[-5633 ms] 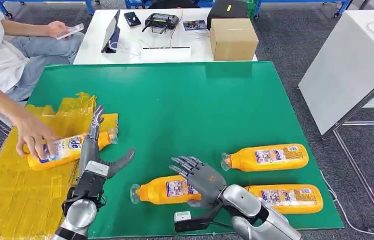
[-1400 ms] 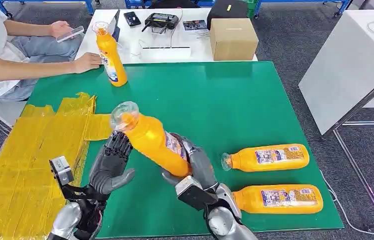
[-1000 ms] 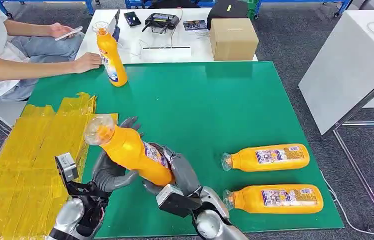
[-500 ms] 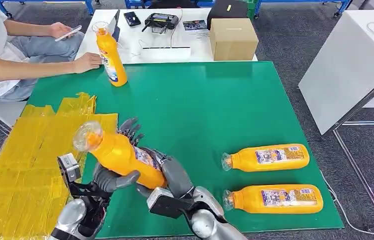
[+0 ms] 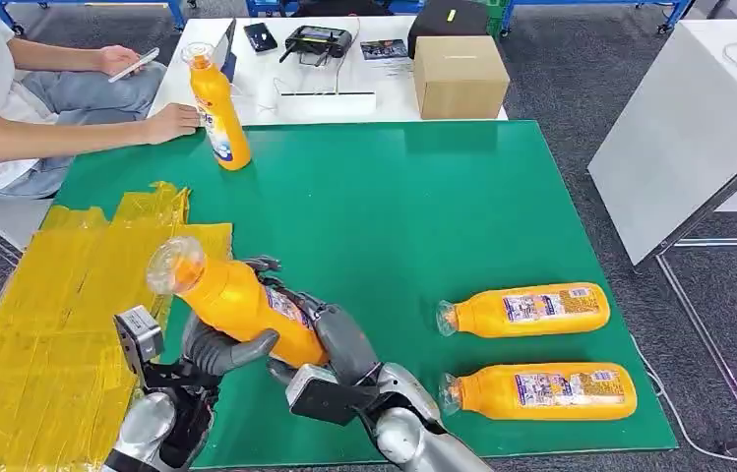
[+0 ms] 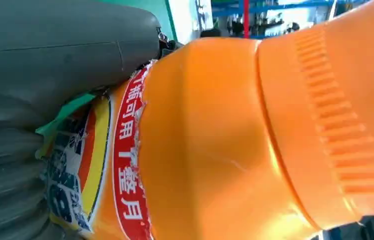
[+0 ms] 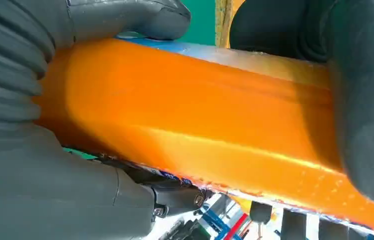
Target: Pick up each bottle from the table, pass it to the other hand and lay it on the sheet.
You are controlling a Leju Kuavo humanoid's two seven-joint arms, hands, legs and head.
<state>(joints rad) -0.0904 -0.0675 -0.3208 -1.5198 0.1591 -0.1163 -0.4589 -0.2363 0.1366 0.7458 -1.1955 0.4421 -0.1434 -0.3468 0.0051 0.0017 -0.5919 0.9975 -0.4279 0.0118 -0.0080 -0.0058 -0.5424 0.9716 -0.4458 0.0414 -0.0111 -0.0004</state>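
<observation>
The right hand (image 5: 339, 339) grips the lower body of an orange bottle (image 5: 236, 300), fingers wrapped around it, and the left hand (image 5: 221, 344) is clasped on the same bottle from the other side, its thumb curled over the front just below the shoulder. So both hands hold it in mid-air above the green mat (image 5: 394, 197), close to the mat's left edge. The bottle's long axis slants up and to the left, cap end toward the yellow sheet (image 5: 39, 315) and base toward the right hand. The sheet lies just left of the left hand, so that hand is the nearer one for laying it down. Two more bottles (image 5: 526, 310) lie on their sides on the mat, well to the right.
</observation>
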